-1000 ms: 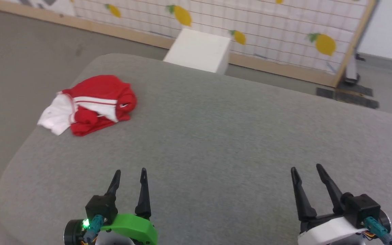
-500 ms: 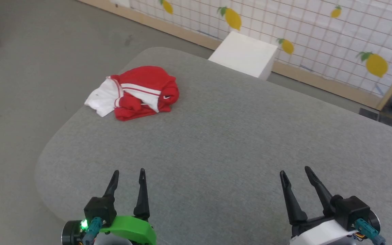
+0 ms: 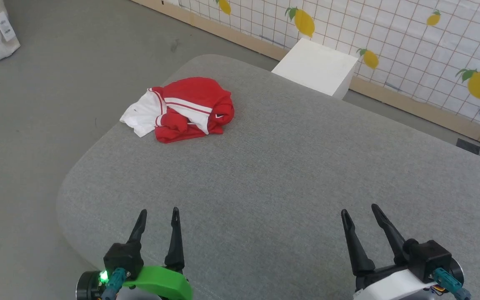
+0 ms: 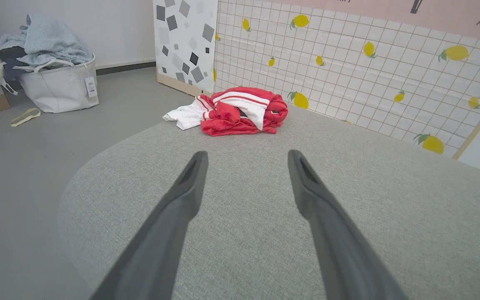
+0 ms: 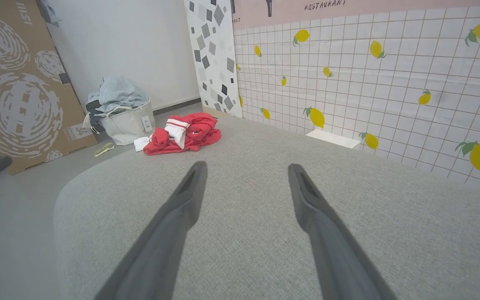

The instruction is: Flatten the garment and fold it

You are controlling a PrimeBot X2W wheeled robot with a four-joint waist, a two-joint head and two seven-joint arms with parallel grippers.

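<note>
The garment point(image 3: 183, 110) is seen crumpled at the grey table's point(image 3: 290, 175) far left corner; left gripper point(image 3: 157, 213) and right gripper point(image 3: 358, 209) are held spread, empty, well apart from it; nothing is flattened yet; a reach is judged needed next.

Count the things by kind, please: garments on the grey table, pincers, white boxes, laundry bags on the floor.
Garment on the table: 1
Pincers, left pincer and right pincer, both open: 2
White box: 1
Laundry bag: 1
Total: 5

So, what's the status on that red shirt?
Both open, empty: left gripper, right gripper. Crumpled shirt far left on table, untouched. Nothing between.
</note>
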